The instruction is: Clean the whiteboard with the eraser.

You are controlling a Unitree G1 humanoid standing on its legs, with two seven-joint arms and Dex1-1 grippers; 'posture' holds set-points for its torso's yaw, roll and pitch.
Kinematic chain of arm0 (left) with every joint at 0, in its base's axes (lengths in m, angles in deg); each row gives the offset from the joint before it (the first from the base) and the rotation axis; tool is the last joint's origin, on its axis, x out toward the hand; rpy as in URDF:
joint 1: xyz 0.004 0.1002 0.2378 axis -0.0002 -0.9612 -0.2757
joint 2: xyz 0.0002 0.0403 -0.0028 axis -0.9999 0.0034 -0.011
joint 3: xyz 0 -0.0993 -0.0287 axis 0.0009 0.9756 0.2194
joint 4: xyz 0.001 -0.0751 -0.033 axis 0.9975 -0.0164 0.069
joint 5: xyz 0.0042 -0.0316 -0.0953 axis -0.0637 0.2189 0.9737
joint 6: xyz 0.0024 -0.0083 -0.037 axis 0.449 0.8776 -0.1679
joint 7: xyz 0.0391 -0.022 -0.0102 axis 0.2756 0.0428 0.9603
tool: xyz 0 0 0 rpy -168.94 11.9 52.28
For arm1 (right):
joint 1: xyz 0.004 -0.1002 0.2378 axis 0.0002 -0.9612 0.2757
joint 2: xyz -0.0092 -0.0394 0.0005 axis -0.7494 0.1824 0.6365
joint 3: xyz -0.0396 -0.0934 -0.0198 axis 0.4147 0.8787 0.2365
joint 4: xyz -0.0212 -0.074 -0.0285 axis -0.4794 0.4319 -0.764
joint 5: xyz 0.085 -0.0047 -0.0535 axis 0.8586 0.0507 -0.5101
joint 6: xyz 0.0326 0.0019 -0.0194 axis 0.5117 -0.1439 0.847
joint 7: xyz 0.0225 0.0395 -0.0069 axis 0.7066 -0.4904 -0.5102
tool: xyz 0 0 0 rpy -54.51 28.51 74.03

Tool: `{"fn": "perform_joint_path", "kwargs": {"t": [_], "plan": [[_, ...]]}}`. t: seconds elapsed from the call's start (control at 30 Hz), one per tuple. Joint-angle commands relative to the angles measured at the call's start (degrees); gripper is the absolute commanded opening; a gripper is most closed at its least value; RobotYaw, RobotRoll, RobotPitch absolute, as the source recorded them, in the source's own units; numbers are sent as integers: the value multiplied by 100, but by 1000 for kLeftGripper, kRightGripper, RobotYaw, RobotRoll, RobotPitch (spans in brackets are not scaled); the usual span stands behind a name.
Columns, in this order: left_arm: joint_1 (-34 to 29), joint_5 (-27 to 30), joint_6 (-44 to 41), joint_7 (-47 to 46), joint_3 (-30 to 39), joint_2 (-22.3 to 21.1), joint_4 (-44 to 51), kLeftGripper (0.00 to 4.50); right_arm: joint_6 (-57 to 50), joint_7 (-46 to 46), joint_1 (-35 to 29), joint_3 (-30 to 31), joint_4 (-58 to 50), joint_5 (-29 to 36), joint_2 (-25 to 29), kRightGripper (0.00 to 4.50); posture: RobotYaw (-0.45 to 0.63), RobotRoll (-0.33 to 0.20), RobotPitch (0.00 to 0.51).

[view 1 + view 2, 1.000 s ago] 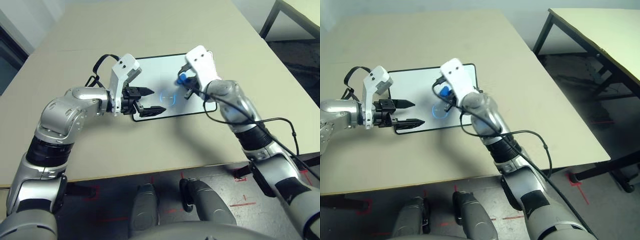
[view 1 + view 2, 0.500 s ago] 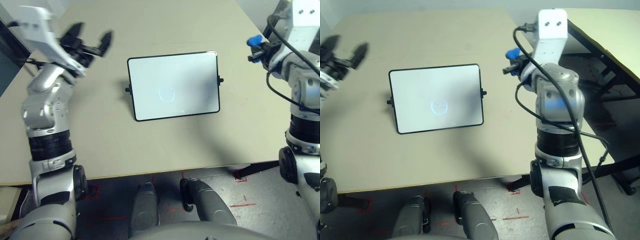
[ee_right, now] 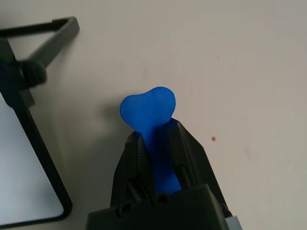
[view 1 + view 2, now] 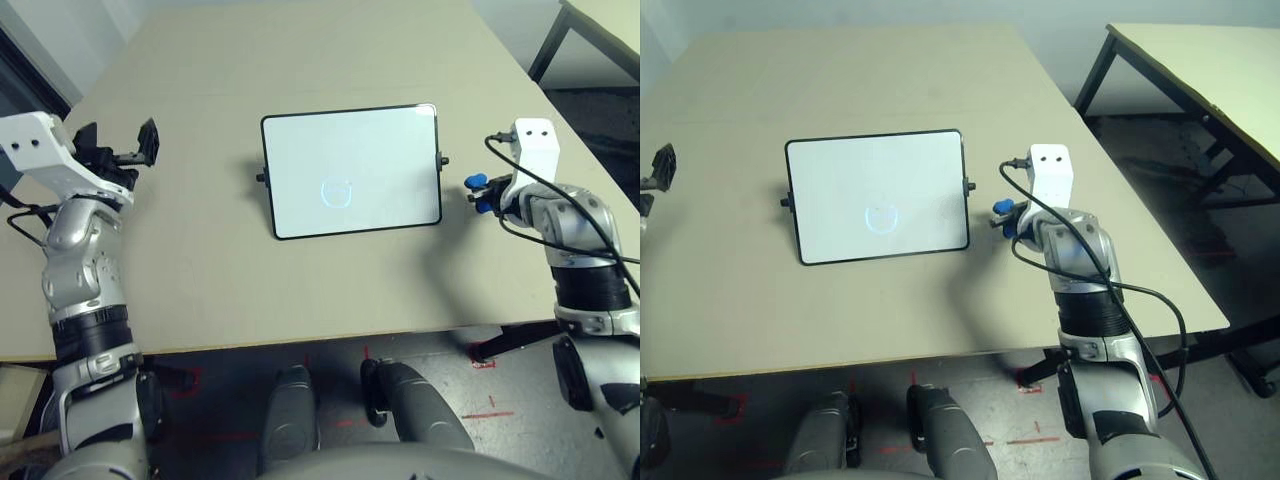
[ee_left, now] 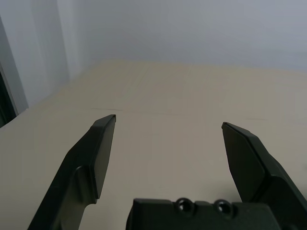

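The whiteboard [image 4: 350, 172] stood tilted mid-worktop [image 4: 300, 290], a faint blue mark on it. Just off its right edge, the right gripper [image 3: 160, 143] pinched the eraser [image 3: 148, 108], its lower half hidden between the fingers. The left gripper [image 5: 168, 125], far left, had its fingers spread.

You have a broad beige bench [image 4: 300, 290] before you. Off its far right corner stands a second table [image 4: 1200, 70] with a pale top and dark legs, well apart. Below the bench's near edge the dark floor [image 4: 330, 370] carries red tape marks.
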Motion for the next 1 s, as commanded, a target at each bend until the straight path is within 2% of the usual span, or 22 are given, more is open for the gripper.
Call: {"fn": "perform_joint_path", "kwargs": {"t": [0.03,0.3,0.33,0.6,0.77,0.87,1.0], "plan": [[42,23,52,-14,-64,66,-185,4500,91,136,13,-141,213,99,-29,1593,28,0,110],[201,16,95,7,-170,139,-386,4500,-12,279,32,-406,181,265,66,4270,3,0,111],[231,8,107,4,-189,150,-422,4500,-3,281,45,-438,193,284,93,4459,-1,0,112],[322,-3,214,-7,-298,232,-611,4500,257,312,83,-623,429,413,211,4459,-22,0,114],[351,-8,243,-18,-327,267,-660,4500,742,473,-6,-872,643,567,-13,4459,-29,0,122],[327,-25,266,-61,-266,216,-706,4500,1904,748,68,-1344,830,683,-127,4459,-31,0,121],[266,-139,481,-76,-236,122,-850,4500,4578,863,23,-1691,1953,681,-5,4459,-16,0,120]]}}
